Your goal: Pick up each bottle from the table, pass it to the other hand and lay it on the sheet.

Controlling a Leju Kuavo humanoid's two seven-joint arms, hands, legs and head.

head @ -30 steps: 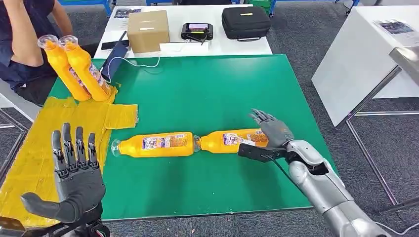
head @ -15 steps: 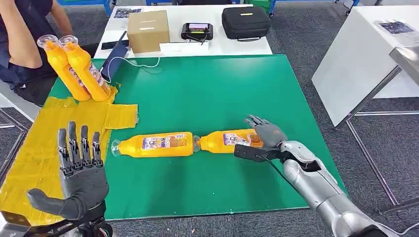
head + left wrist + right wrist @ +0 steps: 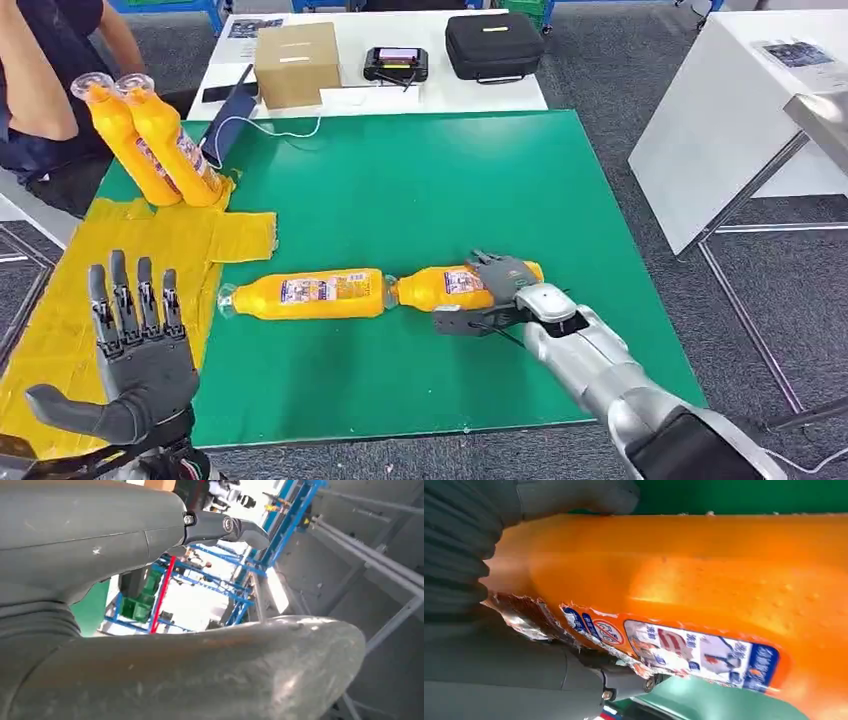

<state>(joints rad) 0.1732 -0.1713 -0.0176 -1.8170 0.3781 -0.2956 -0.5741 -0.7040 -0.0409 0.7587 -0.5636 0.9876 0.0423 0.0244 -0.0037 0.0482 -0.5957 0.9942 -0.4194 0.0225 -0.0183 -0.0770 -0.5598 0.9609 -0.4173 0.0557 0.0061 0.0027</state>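
Two orange bottles lie end to end on the green table (image 3: 420,180). My right hand (image 3: 505,285) wraps the right bottle (image 3: 440,287), fingers curled over its top and thumb along its near side. The bottle still rests on the table. In the right wrist view the bottle (image 3: 704,570) presses against the palm. The left bottle (image 3: 305,294) lies free, its cap near the yellow sheet (image 3: 60,300). Two more bottles (image 3: 120,140) (image 3: 175,140) stand side by side at the sheet's far end. My left hand (image 3: 135,355) is raised over the sheet's near part, fingers spread, holding nothing; its grey thumb (image 3: 175,675) crosses the left wrist view.
A person (image 3: 40,80) sits at the far left beside the sheet. Behind the green table a white table carries a cardboard box (image 3: 297,62), a small screen device (image 3: 395,63) and a black case (image 3: 494,44). Another white table (image 3: 740,120) stands to the right.
My right hand has come down and leftward onto the right bottle and its fingers have curled over it. My left hand has drifted slightly left, still spread.
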